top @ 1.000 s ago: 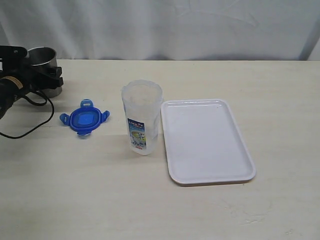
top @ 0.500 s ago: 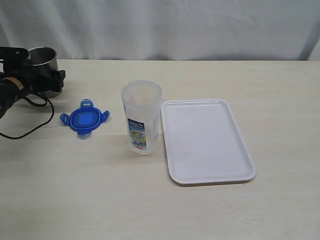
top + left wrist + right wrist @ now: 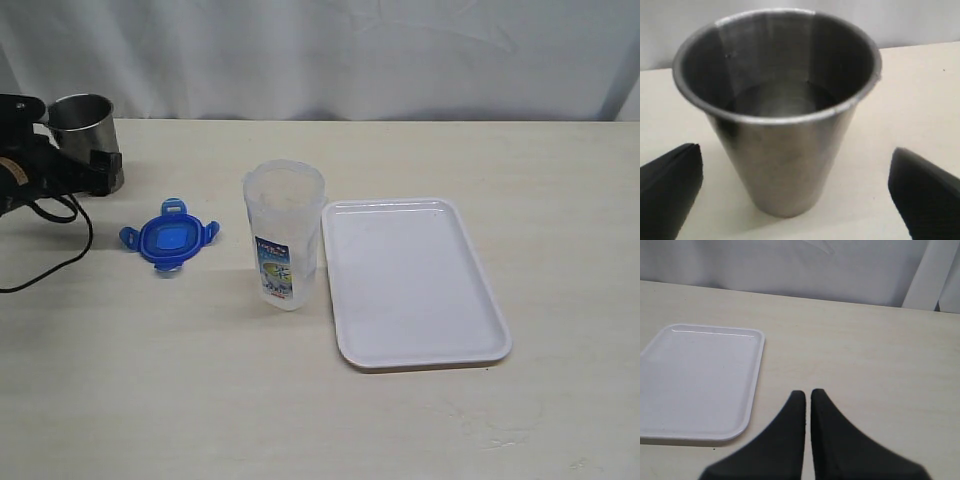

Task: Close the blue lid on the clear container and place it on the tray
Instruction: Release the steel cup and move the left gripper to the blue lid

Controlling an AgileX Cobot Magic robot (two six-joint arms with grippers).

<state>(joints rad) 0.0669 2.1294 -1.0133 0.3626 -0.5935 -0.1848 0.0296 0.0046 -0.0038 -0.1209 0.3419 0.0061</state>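
The blue lid lies flat on the table, left of the clear container, which stands upright and uncovered. The white tray lies just right of the container and holds nothing. My left gripper is at the far left, well away from the lid, beside a steel cup. In the left wrist view the gripper is open, with its fingers wide on either side of the cup and not touching it. My right gripper is shut and empty over bare table beside the tray; the exterior view does not show it.
A black cable loops on the table under the left arm. A white curtain hangs behind the table's far edge. Bare tabletop stretches in front of the lid, container and tray.
My left gripper has opened wider off the steel cup and drawn back to the left. The cup stands free. Lid, container and tray have not moved.
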